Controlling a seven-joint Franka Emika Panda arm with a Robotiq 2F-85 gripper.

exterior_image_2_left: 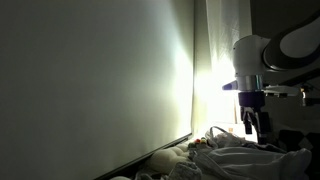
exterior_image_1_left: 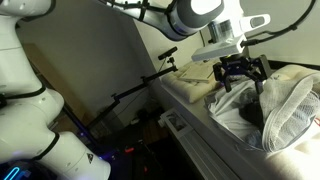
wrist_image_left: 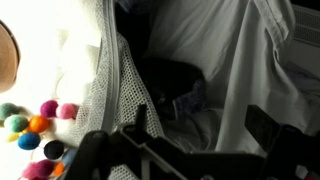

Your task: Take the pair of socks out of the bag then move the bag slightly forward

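Note:
The white-grey mesh bag (exterior_image_1_left: pixel 285 108) lies on the surface, its mouth open toward my gripper. In the wrist view its mesh wall (wrist_image_left: pixel 115 85) hangs on the left and pale fabric (wrist_image_left: pixel 235 70) on the right. The dark blue-grey pair of socks (wrist_image_left: pixel 183 92) lies deep inside the bag, and shows as a dark patch in an exterior view (exterior_image_1_left: pixel 253 112). My gripper (exterior_image_1_left: pixel 240 76) hovers just above the bag's mouth, fingers open and empty. In the wrist view the fingers (wrist_image_left: pixel 200 125) straddle the opening, apart from the socks. It also shows in an exterior view (exterior_image_2_left: pixel 250 120) against bright backlight.
Several colourful pom-pom balls (wrist_image_left: pixel 35 125) lie on a white surface left of the bag. Cream folded cloths (exterior_image_1_left: pixel 195 72) sit behind the gripper. A black stand (exterior_image_1_left: pixel 140 88) rises beside the table edge. Pale fabric heaps (exterior_image_2_left: pixel 225 160) lie below the gripper.

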